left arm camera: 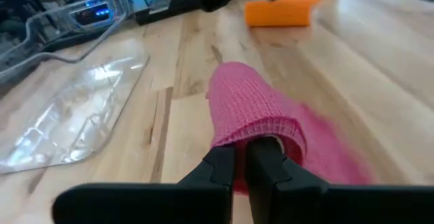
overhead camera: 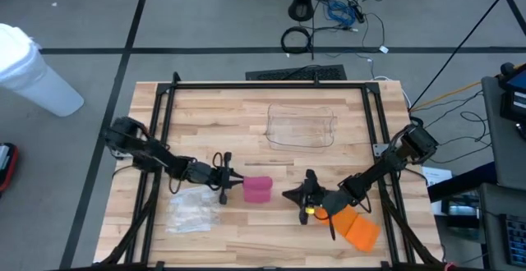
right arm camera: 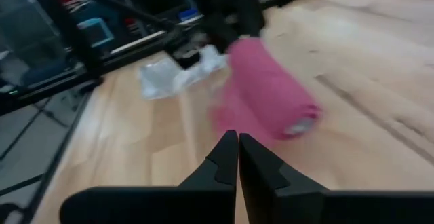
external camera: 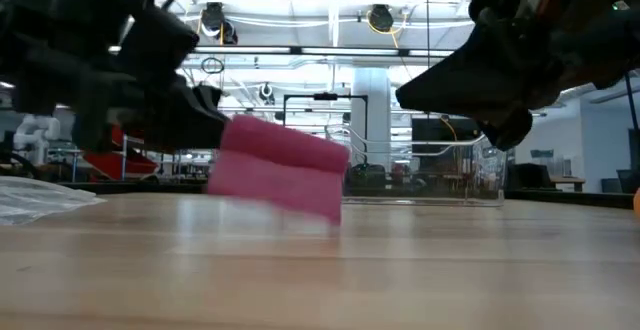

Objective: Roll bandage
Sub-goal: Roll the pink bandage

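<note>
Pink bandage (overhead camera: 257,189) mid-table, pinched by left gripper (overhead camera: 233,177); right gripper (overhead camera: 293,195) closed empty, bare wood between.

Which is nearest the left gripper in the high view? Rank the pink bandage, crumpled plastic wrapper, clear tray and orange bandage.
From the left gripper:
1. Pink bandage, at its fingertips.
2. Crumpled plastic wrapper, beside the left arm.
3. Clear tray, table's far side.
4. Orange bandage, under the right arm.
</note>
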### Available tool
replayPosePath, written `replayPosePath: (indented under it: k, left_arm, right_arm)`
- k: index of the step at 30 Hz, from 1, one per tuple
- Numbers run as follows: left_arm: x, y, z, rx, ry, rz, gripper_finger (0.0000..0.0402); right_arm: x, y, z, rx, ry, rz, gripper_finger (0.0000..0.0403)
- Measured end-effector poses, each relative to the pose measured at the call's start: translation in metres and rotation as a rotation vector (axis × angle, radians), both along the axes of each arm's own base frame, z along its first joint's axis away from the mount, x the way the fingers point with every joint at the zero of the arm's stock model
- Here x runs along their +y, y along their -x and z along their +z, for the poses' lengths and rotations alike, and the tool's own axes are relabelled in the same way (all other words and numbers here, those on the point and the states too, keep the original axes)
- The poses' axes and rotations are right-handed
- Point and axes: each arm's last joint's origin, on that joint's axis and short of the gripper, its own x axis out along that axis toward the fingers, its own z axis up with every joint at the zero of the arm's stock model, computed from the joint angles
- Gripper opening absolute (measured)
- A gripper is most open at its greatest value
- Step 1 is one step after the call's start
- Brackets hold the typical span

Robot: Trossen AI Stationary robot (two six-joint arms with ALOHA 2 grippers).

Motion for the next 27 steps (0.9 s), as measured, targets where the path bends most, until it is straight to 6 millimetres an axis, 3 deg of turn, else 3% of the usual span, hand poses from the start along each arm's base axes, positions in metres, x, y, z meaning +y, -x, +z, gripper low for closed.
replayPosePath:
  k: [10,19,27]
  left_arm:
    - [0.004,-0.025,-0.029,0.041,-0.091,0.019,0.0018]
    - [0.003,-0.028,-0.030,0.040,-0.172,0.020,0.0018]
    - [0.004,-0.028,-0.031,0.049,-0.158,0.034,0.0039]
  right_arm:
    - [-0.011,-0.024,0.010,0.050,0.071,0.043,0.0000]
    - [-0.047,-0.042,0.008,0.111,0.089,0.017,0.0000]
    - [-0.063,-0.049,0.007,0.125,0.044,0.073,0.0000]
